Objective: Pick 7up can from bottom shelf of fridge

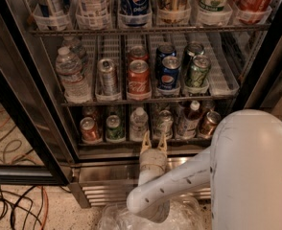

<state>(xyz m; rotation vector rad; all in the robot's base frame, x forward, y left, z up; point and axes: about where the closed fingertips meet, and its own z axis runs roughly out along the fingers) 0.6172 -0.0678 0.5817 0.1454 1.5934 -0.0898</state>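
Observation:
The fridge point(100, 172) stands open in front of me. On its bottom shelf point(107, 146) the 7up can point(164, 123), silvery-white with green markings, stands right of centre, between a small water bottle point(138, 123) and a bottle of dark drink. A darker green can point(114, 128) and a red can point(89, 129) stand to the left, and a copper-brown can point(209, 123) to the right. My gripper point(153, 141) is open at the shelf's front edge, just below and left of the 7up can, holding nothing.
The middle rack holds a water bottle point(72, 73), a silver can point(107, 75), a Coke can point(138, 77), Pepsi cans point(170, 73) and a green can point(196, 72). The dark door frame point(21, 123) is at left. Cables point(16, 205) lie on the floor.

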